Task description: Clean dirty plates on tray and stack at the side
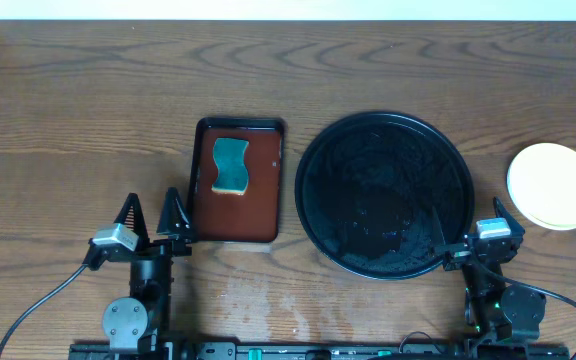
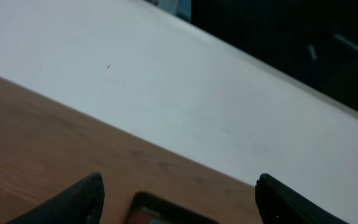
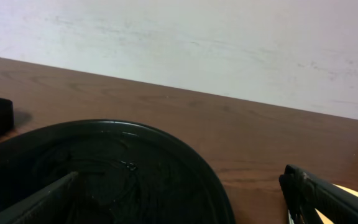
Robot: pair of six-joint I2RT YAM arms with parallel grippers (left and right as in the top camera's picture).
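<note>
The large round black tray [image 1: 383, 130] lies right of centre with no plates on it. A stack of plates [image 1: 555, 186], its top one pale yellow, rests on the bare wood at the far right; how many lie under it cannot be told. My right gripper [image 1: 468, 222] is open and empty at the tray's front right rim, left of the stack. The right wrist view shows the tray [image 3: 123, 162] between the open fingers [image 3: 180, 180] and a pale yellow plate edge [image 3: 356, 196]. My left gripper [image 1: 151, 212] is open and empty at the front left.
A smaller rectangular reddish-brown tray [image 1: 258, 200] holding a blue-green sponge [image 1: 231, 165] lies left of the black tray, just right of my left gripper. Its corner shows in the left wrist view [image 2: 151, 202] between the fingers [image 2: 179, 186]. A pale wall bounds the table's far edge.
</note>
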